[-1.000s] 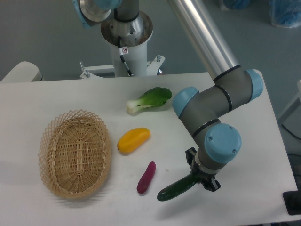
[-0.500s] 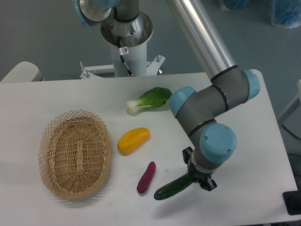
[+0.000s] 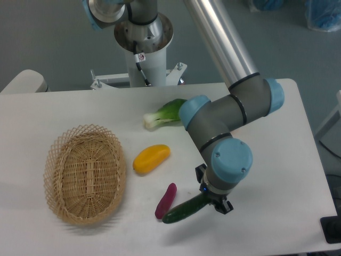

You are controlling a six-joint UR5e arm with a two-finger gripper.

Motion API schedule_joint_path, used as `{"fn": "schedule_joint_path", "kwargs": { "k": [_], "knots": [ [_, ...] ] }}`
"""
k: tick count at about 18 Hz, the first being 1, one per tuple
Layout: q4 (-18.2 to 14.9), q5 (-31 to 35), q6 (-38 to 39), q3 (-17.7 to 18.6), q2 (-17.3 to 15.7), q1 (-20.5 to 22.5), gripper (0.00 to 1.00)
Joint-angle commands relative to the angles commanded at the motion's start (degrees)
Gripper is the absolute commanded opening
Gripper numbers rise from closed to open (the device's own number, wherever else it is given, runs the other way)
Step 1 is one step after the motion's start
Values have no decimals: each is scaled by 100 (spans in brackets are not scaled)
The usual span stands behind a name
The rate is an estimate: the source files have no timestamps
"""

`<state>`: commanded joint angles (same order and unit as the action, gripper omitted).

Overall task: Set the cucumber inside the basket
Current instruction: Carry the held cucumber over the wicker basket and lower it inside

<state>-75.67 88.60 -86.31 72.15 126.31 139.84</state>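
**A:** Status on the cucumber job?

**B:** Partway. The gripper (image 3: 210,201) is clamped on the cucumber (image 3: 181,210), holding it by its right end, lower centre of the frame. The rest of it sticks out to the lower left, tilted.

**A:** Off the table?

**B:** Looks carried rather than resting, but from this angle I can't confirm clearance. Its free tip sits just beside the lower end of the purple eggplant piece (image 3: 165,200); touching or not, can't tell.

**A:** And the basket?

**B:** The basket (image 3: 85,173) is at mid left, well apart from the cucumber. Nothing in it that I can see.

**A:** So what's done, what's left?

**B:** Grasp is done, by my read. Left: carry it across to the left, get over the basket, release. The carry has begun; the rest hasn't happened yet.

**A:** Anything in the way?

**B:** The purple piece is right next to the cucumber on the direct line left. The yellow pepper (image 3: 151,158) is a bit above that line, the bok choy (image 3: 166,113) higher up near the arm's elbow and out of it. I'd guess the purple piece gets nudged if the carry runs low.
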Motion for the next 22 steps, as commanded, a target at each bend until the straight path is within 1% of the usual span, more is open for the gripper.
{"fn": "schedule_joint_path", "kwargs": {
  "k": [3,7,11,14,17,20,22],
  "knots": [
    [0,-88,52,290,-228,-106,10],
    [0,-106,377,624,-519,-421,10],
    [35,-220,746,1081,-844,-764,10],
    [44,-220,1456,1310,-1011,-1089,10],
    [44,-159,2125,1503,-1108,-1362,10],
    [44,-159,2513,1670,-1161,-1529,11],
    [44,-167,2680,1828,-1248,-1547,11]
  ]
}}
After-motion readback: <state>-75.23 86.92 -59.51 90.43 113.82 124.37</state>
